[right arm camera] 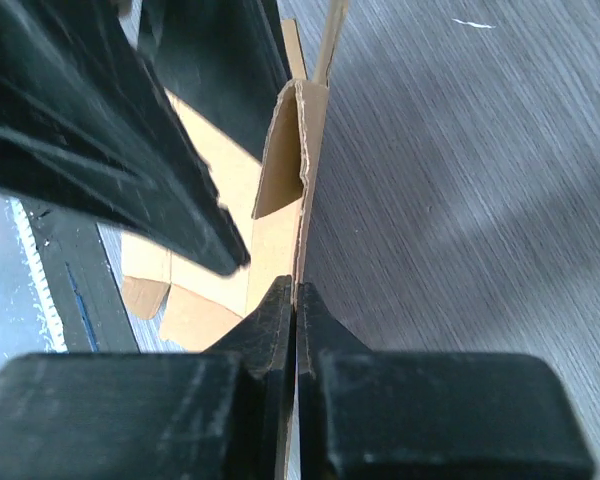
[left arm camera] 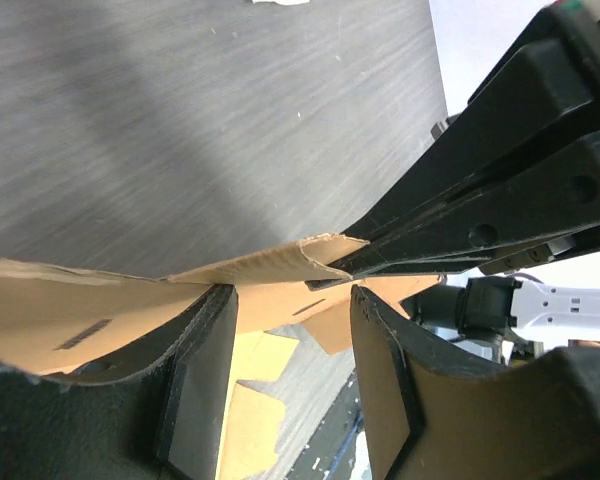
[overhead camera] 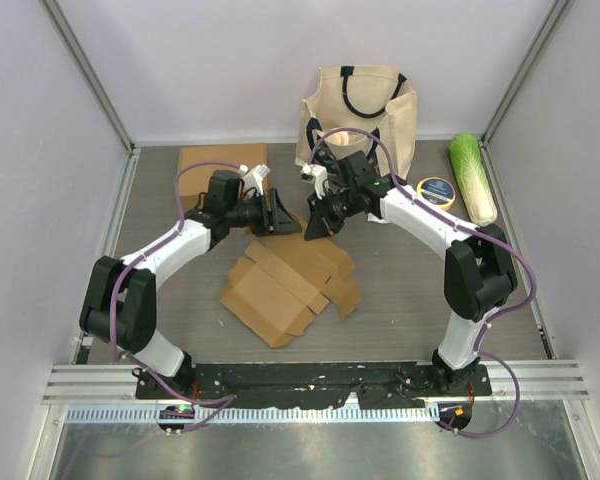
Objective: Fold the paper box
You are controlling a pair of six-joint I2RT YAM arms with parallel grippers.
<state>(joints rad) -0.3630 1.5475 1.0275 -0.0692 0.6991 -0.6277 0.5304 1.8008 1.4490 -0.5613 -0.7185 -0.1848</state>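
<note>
The paper box point(overhead camera: 285, 280) lies flattened at the centre of the top view, its upper flap raised and pinched tight between the closed fingers of the right gripper point(right arm camera: 295, 300), while the left gripper point(left arm camera: 290, 300) holds its jaws apart at that same flap, a tote bag point(overhead camera: 360, 115) standing at upper centre behind both.
</note>
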